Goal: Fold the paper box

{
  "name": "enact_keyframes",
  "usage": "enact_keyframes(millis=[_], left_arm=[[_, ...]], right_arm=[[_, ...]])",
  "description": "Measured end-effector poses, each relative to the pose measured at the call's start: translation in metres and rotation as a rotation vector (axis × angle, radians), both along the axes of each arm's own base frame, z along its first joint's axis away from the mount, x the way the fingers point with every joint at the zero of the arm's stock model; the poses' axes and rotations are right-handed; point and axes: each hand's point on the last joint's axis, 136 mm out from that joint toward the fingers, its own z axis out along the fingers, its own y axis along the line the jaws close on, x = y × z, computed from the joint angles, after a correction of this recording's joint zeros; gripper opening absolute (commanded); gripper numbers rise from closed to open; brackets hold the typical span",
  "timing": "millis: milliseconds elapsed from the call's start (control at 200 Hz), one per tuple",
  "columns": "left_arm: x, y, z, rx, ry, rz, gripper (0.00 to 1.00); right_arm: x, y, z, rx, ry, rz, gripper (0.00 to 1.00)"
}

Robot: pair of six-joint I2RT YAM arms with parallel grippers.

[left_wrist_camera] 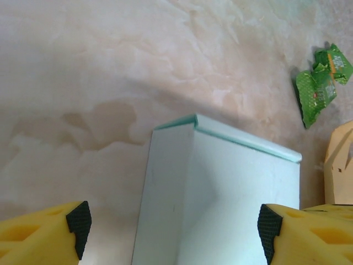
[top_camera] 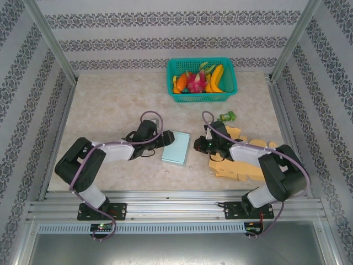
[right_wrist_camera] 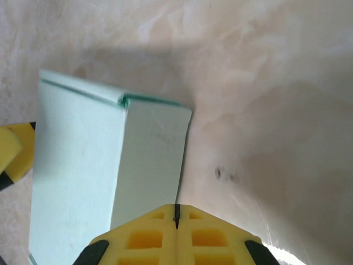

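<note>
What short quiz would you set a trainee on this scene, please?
1. True or false: the left gripper, facing the pale blue paper box, has its jaws wide open.
2. The right gripper is: A) wide open; B) shut; C) gripping a banana.
3. Fill in: the teal basket at the far edge of the table holds ___.
Key: 1 true; 2 B; 3 fruit.
</note>
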Motion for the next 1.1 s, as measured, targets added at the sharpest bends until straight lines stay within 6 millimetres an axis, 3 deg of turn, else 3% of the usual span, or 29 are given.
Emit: enact_keyframes(millis=[275,470,719,1099], left_arm=[[-0.047,0.009,-0.016,0.027,0.035,-0.029,0.81],[-0.061,0.004,-0.016,0.033,0.023,-0.045,0.81],[-0.073,-0.010,-0.015,0.030,0.018,-0.079,0.81],[-0.085,-0.030,-0.014,0.014,-0.019,-0.065,0.80]], right_arm=[[-0.061,0.004,-0.012,-0.072,-0.009,0.072,0.00],[-0.088,0.014,-0.018,-0.100,-0.010,0.109,0.00],[-0.091,0.027,-0.030,-0.089,0.013,0.101,0.00],[-0.082,0.046,-0.027,0.013,0.000,0.064,0.00]])
